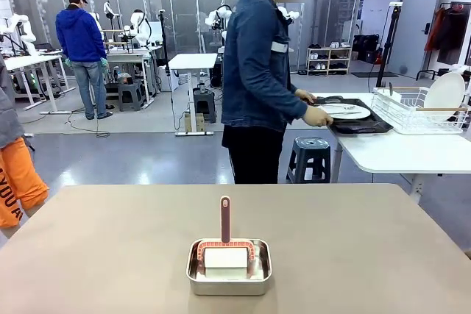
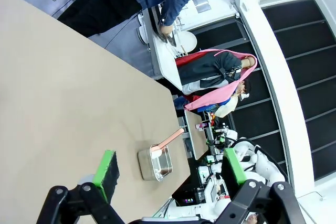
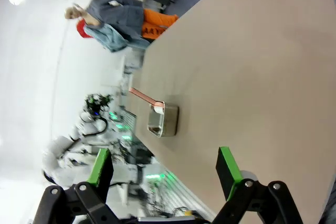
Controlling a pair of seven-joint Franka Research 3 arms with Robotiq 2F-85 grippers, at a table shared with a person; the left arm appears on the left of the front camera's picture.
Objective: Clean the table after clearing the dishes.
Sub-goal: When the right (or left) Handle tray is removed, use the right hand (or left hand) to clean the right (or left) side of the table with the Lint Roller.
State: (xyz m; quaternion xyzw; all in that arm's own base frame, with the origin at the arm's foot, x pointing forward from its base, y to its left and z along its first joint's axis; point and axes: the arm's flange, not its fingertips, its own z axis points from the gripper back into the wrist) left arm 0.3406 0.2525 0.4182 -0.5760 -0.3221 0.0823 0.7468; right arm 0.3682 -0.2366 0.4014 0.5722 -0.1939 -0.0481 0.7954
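Observation:
The beige-brown table stretches across the front view. The dishes, a white plate on a dark tray, lie on the white side table at the far right, and the person's hands rest on the tray. My left gripper is open, hovering above the table with nothing between its green pads. My right gripper is open too, above the table, and holds nothing.
A small steel pan with a white pad and an upright pink handle sits near the table's front middle; it also appears as the pan and the pan. A wire rack holding a plate stands on the side table. A stool stands behind.

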